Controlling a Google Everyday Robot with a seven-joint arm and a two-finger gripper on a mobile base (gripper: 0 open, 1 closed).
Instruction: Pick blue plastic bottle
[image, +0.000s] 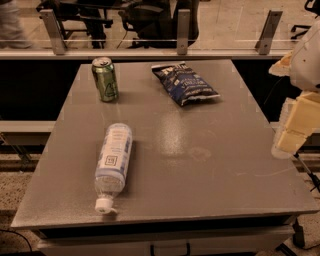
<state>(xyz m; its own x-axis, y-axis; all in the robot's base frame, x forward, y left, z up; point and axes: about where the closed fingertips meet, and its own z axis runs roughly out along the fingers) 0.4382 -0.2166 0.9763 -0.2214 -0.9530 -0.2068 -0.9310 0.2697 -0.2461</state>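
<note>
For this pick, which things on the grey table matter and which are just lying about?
Belongs to the job: clear plastic water bottle with pale blue-and-white label and white cap, lying on its side, front left; the gripper, at the right, beyond the table edge.
Just lying about: green drink can, upright, back left; dark blue crinkled chip bag, flat at the back.

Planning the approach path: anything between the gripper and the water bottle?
Nothing visible. The gripper hangs beyond the right edge of the table; the bottle lies on its side at front left, with only bare tabletop between. The can and chip bag sit at the back, off that line.
</note>
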